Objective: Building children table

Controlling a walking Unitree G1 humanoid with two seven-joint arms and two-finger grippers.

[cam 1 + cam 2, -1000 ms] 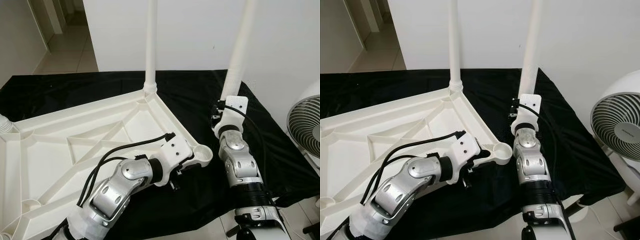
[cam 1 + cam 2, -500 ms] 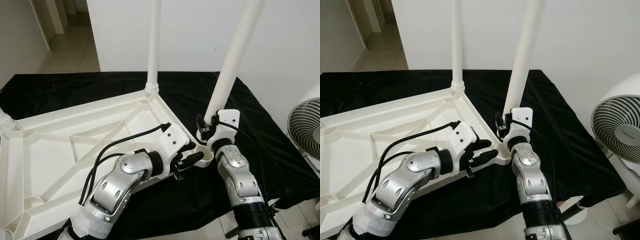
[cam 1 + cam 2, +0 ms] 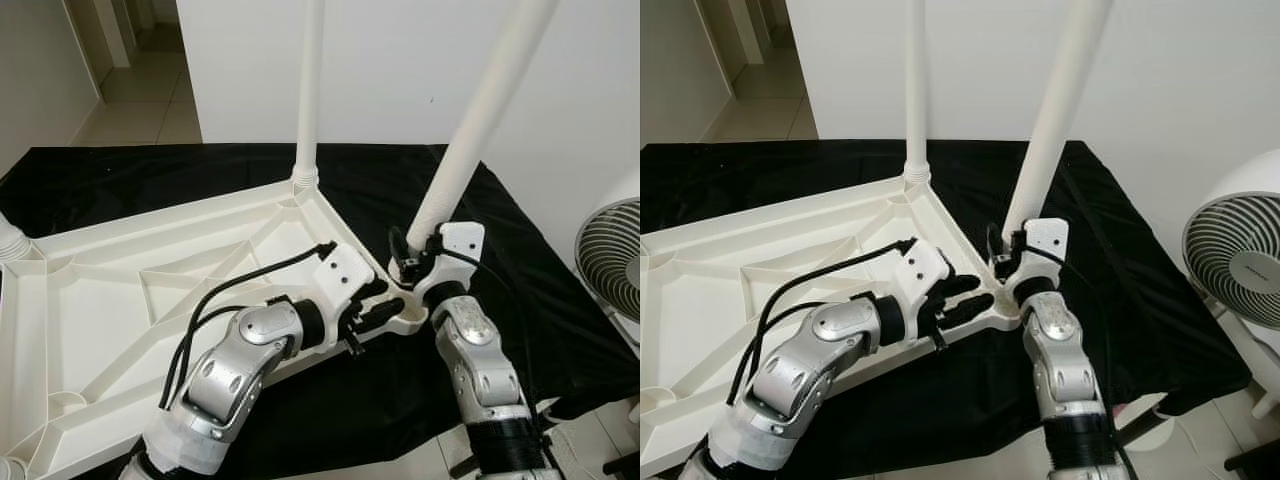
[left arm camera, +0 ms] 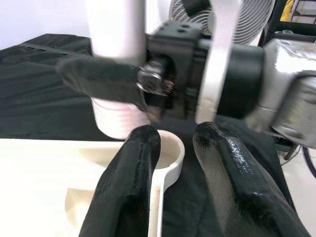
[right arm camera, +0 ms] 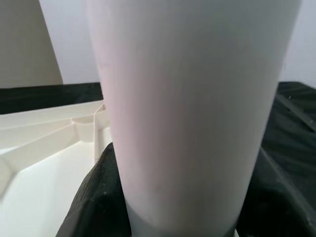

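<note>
The white children's tabletop lies upside down on a black cloth. One white leg stands upright in its far corner. My right gripper is shut on a second white leg, which tilts to the right, its lower end just above the near right corner socket. In the right wrist view this leg sits between the black fingers. My left gripper is at the same corner, open, its fingers straddling the socket rim without clamping it.
The black cloth covers a low surface whose front edge drops to the tiled floor. A white fan stands close on the right. A white wall is behind. Another leg base sits at the tabletop's left corner.
My right gripper has brought the leg left to the corner socket, tilting it. My left gripper has shifted from under the corner to straddle the socket rim.
</note>
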